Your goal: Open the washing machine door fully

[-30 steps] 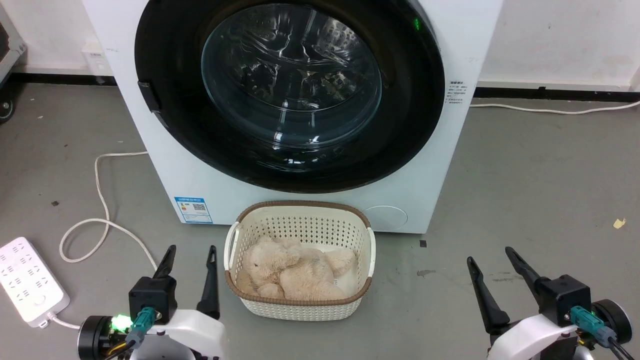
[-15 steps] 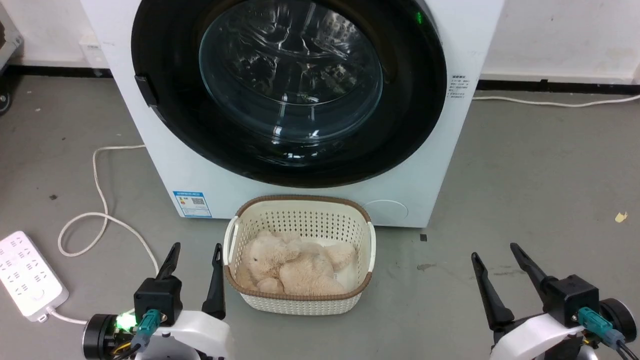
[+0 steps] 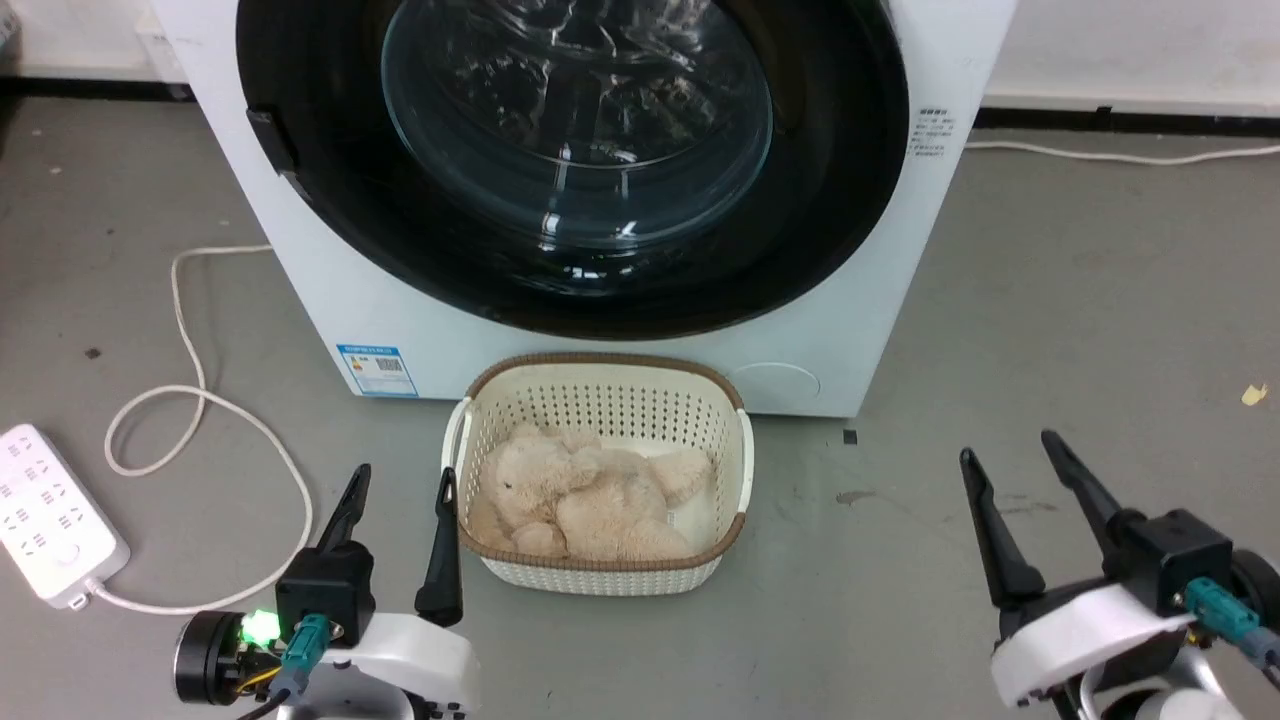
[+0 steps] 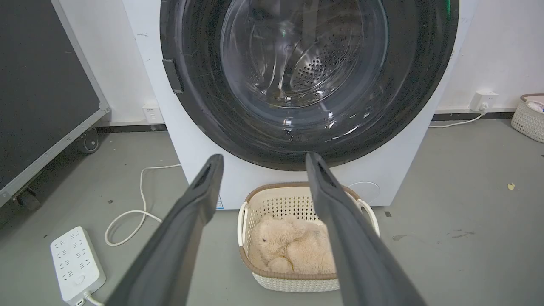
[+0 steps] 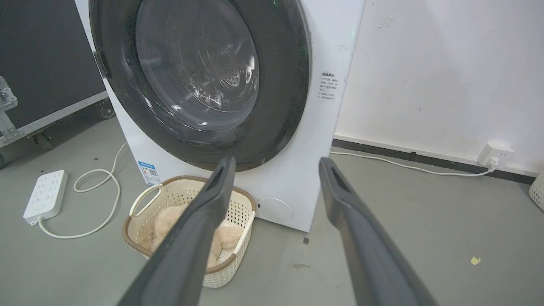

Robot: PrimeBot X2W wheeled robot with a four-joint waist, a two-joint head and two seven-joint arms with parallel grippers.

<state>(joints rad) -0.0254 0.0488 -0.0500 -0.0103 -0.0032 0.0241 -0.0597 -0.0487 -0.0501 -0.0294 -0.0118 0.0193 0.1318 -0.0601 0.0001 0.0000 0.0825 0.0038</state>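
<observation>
A basket stands on the floor just right of the left gripper jaws and well left of the right gripper jaws, with a soft toy lying in it. Beyond both pairs of jaws, directly behind the basket, stands the washing machine, with the washing machine door set in its front. Left of the left jaws lie a power strip and a looped cable.

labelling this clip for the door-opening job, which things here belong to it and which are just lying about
For the job:
washing machine door, shut
washing machine
left gripper, open
right gripper, open

Just lying about:
cream basket
plush toy inside it
power strip
white cable
black wheeled case
</observation>
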